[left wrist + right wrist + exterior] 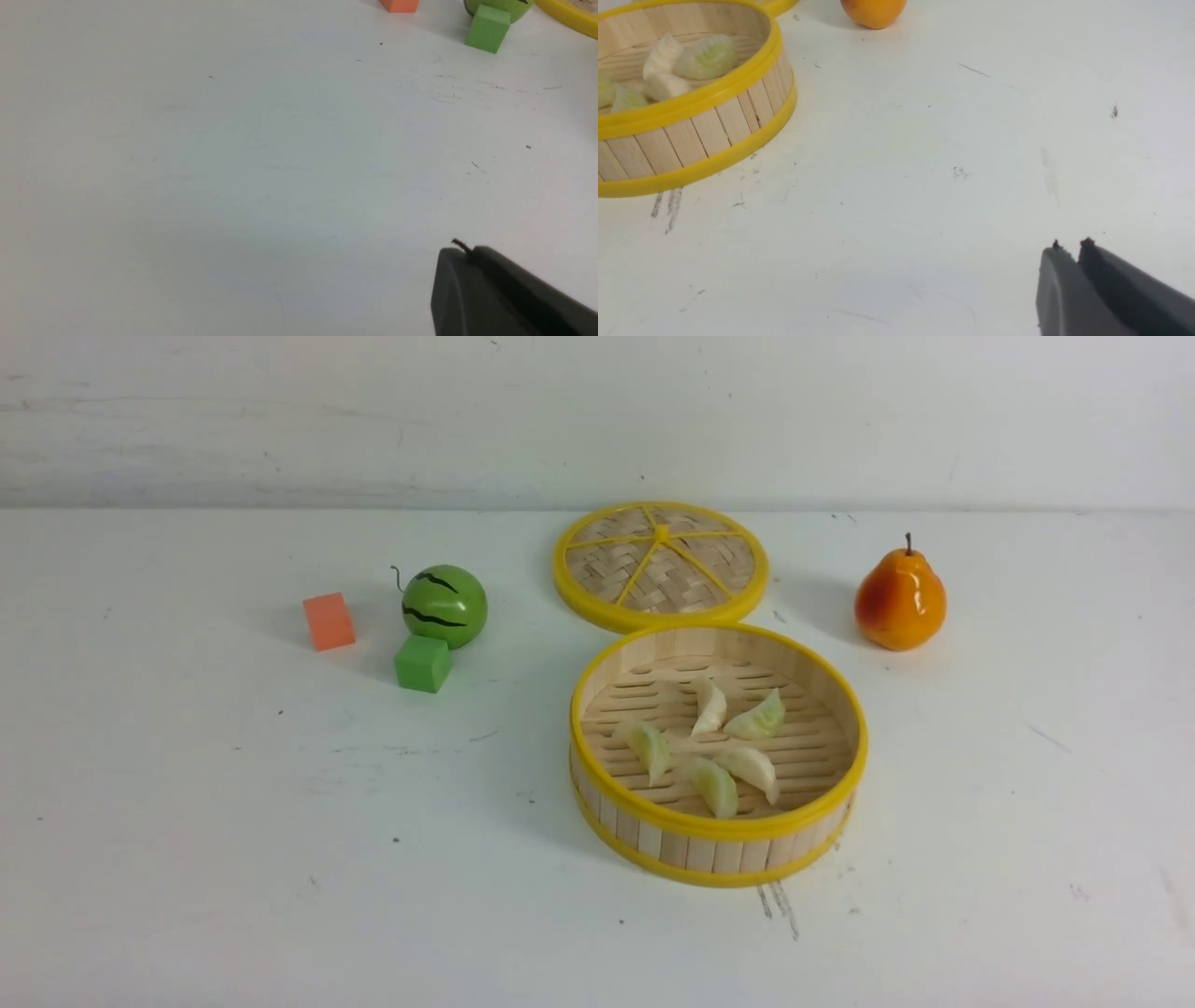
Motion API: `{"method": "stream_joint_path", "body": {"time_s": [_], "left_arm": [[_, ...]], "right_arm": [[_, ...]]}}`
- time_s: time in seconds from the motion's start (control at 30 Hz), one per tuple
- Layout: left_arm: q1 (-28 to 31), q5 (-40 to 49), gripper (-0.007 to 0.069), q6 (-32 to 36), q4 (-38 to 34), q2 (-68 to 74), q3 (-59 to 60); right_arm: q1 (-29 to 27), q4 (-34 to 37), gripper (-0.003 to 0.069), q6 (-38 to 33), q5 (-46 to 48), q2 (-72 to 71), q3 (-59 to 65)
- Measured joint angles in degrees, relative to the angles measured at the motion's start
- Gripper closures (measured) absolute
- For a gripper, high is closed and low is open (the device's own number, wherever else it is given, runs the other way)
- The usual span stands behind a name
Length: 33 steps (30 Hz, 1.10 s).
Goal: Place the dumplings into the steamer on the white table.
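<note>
The round bamboo steamer with yellow rims stands on the white table right of centre. Several pale cream and light green dumplings lie on its slatted floor. The steamer and some dumplings also show in the right wrist view. My left gripper is shut and empty over bare table, well away from the steamer. My right gripper is shut and empty over bare table, to the right of the steamer. Neither gripper shows in the front view.
The woven yellow-rimmed lid lies flat behind the steamer. A toy watermelon, a green cube and an orange cube sit at the left. An orange pear stands at the right.
</note>
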Motion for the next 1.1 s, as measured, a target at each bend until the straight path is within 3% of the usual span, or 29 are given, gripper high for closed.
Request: {"method": "stream_joint_path", "body": {"time_s": [1.1], "left_arm": [[0.00,0.00,0.0635,0.15,-0.17,0.00,0.00]], "right_arm": [[0.00,0.00,0.0562,0.00,0.00,0.00,0.00]]}}
